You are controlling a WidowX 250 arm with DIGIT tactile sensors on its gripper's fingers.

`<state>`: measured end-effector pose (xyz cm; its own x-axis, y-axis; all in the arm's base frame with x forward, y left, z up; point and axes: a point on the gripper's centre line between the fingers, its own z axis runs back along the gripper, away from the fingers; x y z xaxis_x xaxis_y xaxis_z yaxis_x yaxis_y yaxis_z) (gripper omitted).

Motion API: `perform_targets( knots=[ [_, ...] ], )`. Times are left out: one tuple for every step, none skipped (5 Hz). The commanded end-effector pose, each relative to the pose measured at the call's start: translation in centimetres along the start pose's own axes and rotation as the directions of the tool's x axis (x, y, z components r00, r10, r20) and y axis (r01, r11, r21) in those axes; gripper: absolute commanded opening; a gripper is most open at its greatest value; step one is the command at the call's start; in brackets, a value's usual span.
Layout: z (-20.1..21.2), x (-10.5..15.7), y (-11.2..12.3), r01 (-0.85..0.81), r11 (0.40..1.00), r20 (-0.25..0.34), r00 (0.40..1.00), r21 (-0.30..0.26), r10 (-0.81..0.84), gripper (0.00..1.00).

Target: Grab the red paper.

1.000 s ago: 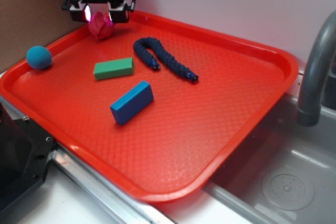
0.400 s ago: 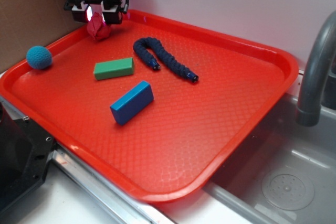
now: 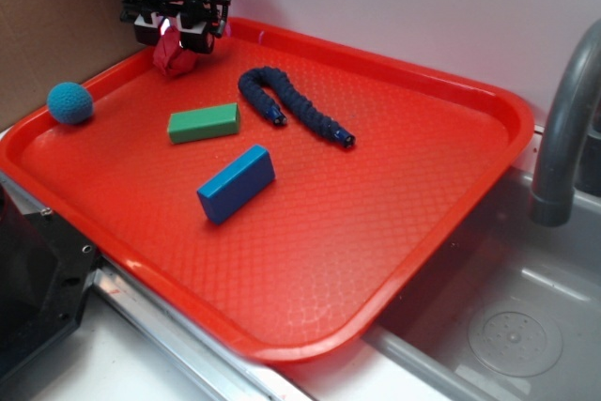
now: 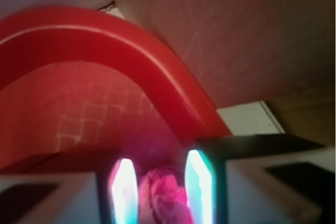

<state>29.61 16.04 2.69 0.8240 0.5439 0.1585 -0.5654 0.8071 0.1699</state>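
The red paper (image 3: 176,58) is a small dark-red crumpled wad at the far left corner of the red tray (image 3: 507,110). My gripper (image 3: 175,39) stands straight over it, and its jaws have closed in on the wad's top. In the wrist view the paper (image 4: 165,203) sits between the two lit fingers (image 4: 124,192), squeezed narrow, and my gripper (image 4: 161,192) faces the tray's curved corner rim (image 4: 157,72). The wad's lower part rests on or just above the tray floor; I cannot tell which.
On the tray lie a teal crocheted ball (image 3: 70,102) at the left rim, a green block (image 3: 204,122), a blue block (image 3: 236,182) and a dark blue braided rope (image 3: 291,105). A cardboard wall (image 3: 47,25) stands behind the corner. A grey faucet (image 3: 563,129) and sink (image 3: 507,326) are on the right.
The jaws went from wide open around the paper to closed on it. The wad now looks narrower and taller. The gripper shifted slightly left.
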Motion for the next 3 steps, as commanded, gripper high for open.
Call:
perform_targets(
  knots=[
    [5.5, -1.0, -0.3, 0.062, 0.997, 0.083, 0.995, -0.052, -0.058, 0.00],
    [10.1, -2.6, -0.2, 0.105, 0.984, 0.013, 0.994, -0.141, -0.104, 0.00],
    [15.9, -5.3, -0.8, 0.189, 0.958, -0.046, 0.978, -0.217, -0.203, 0.00]
  ],
)
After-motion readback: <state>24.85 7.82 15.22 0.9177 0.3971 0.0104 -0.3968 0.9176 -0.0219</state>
